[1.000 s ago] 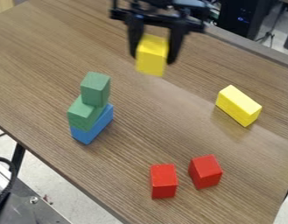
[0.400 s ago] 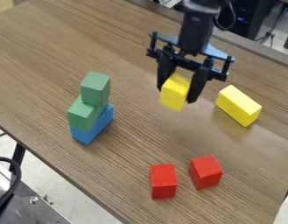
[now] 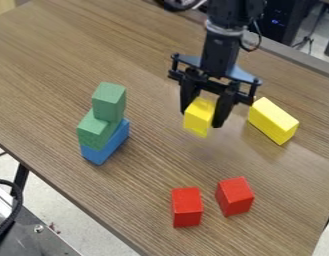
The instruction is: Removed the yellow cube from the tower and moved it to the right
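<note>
The black gripper (image 3: 205, 116) hangs over the middle of the table, to the right of the tower, shut on the yellow cube (image 3: 199, 116). The cube sits between both fingers, its lower part sticking out below them; whether it touches the table I cannot tell. The tower at the left has a blue block (image 3: 105, 148) at its base, a green block (image 3: 96, 131) on that and a green cube (image 3: 109, 102) on top.
A longer yellow block (image 3: 272, 120) lies on the table (image 3: 53, 65) just right of the gripper. Two red blocks, one (image 3: 187, 207) on the left and one (image 3: 235, 196) on the right, stand nearer the front edge.
From the top of the view, the gripper has come down and to the right with the yellow cube held, most recently slightly lower. The tower and the other blocks have stayed put.
</note>
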You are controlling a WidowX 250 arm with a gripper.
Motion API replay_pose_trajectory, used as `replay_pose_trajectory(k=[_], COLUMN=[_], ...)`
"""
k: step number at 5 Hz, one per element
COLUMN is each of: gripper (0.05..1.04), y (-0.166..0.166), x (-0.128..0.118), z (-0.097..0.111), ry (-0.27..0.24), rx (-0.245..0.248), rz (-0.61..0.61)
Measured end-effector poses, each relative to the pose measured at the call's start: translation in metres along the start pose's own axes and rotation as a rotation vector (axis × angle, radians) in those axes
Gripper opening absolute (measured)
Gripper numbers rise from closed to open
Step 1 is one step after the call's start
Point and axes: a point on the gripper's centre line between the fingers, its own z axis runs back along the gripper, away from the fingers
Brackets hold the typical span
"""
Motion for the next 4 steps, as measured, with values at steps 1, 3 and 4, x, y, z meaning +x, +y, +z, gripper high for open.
replay_pose_trajectory(k=[1,3,4], gripper=[0.574,0.942,1.003], y=[-0.0055,-0.0066,-0.0061], x=[-0.0014,-0.0085,-0.0092], z=[-0.0065,-0.0144,-0.0147], ry=[-0.018,-0.001,0.003], rx=[-0.012,-0.006,-0.006], rz=[0.025,0.057,0.061])
